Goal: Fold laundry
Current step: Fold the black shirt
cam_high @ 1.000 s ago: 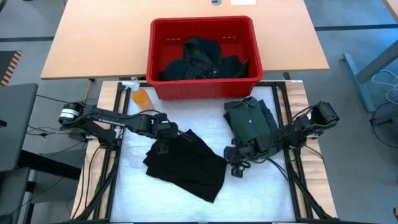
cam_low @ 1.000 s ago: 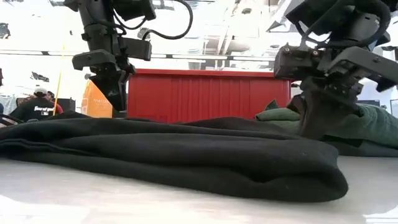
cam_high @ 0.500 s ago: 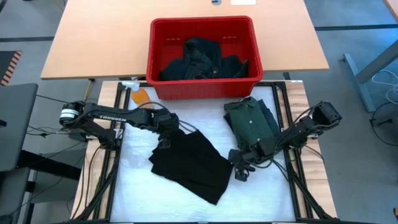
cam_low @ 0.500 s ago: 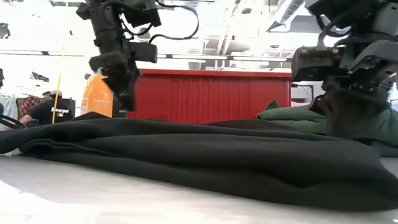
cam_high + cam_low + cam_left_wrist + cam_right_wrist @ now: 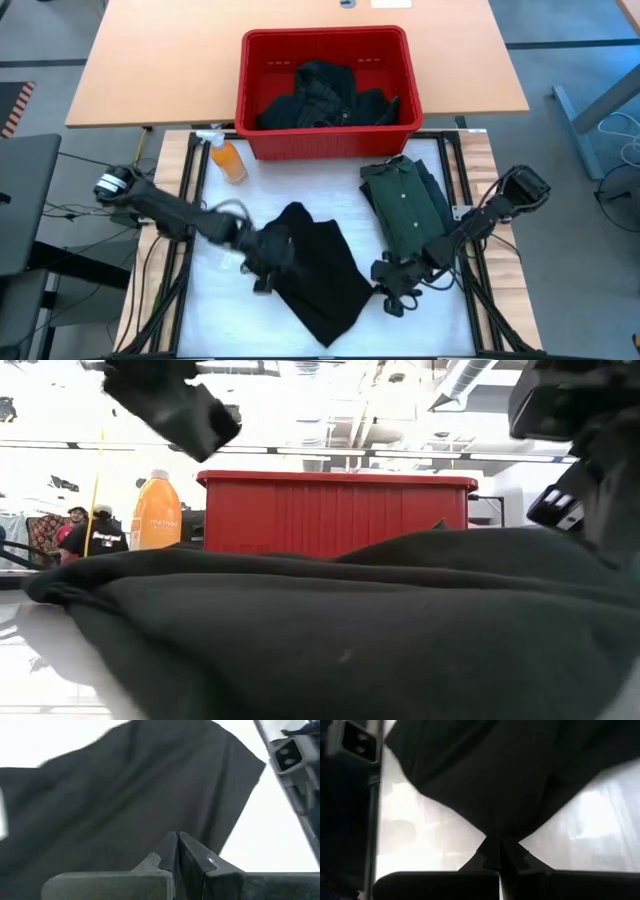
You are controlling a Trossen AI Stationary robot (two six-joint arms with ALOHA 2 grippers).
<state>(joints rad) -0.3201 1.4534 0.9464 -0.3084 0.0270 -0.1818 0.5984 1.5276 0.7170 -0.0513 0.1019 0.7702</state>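
A black garment (image 5: 318, 270) lies crumpled on the white mat between my two grippers. It fills the lower half of the low view (image 5: 340, 640). My left gripper (image 5: 264, 276) is shut above its left edge. My right gripper (image 5: 394, 293) is shut at its right edge. A folded dark green collared shirt (image 5: 403, 203) rests flat on the mat at the right. More dark laundry (image 5: 325, 92) is heaped in the red basket (image 5: 252, 60). My left gripper hovers above the black garment near its left edge (image 5: 165, 827), its fingers slanting down from the table's left side. The fingertips (image 5: 170, 845) are closed together above the cloth, holding nothing. The cloth spreads slack beyond them. My right gripper pinches the garment's right edge (image 5: 501, 831) between its two fingers, slanting down from the table's right side. The cloth gathers to a point at the fingertips (image 5: 492, 851) and fans out from there, drawn up in folds. The rest of it lies on the mat.
An orange spray bottle (image 5: 229, 160) stands at the mat's far left corner. The red basket stands along the mat's far edge, and dark rails (image 5: 470, 290) frame the mat's sides. Bare white mat (image 5: 215, 315) shows at the near left.
Both grippers have moved toward the table's near edge, the left one farther. The black garment has gone with them. It has turned, drawn in narrower and bunched up toward the near edge, while its far tip has stayed.
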